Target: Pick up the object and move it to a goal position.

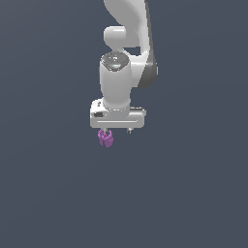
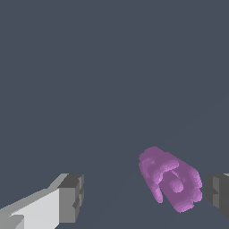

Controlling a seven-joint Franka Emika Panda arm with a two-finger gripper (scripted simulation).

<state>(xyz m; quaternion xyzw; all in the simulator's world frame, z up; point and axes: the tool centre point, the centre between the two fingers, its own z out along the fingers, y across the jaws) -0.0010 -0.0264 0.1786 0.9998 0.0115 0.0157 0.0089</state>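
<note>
The object (image 1: pixel 105 138) is a small purple knobbly lump just below the white robot hand, under the finger on the exterior view's left. In the wrist view the object (image 2: pixel 170 179) appears between the two grey fingertips, close to one fingertip (image 2: pixel 218 191) and far from the other (image 2: pixel 71 197). My gripper (image 1: pixel 116 131) points straight down and is open wide, with one finger above the object and the jaws not yet around it or closed on it. I cannot tell whether the near fingertip touches it.
A plain dark grey-blue floor (image 1: pixel 48 193) fills both views. The white arm (image 1: pixel 127 29) rises behind the hand. No goal marker shows.
</note>
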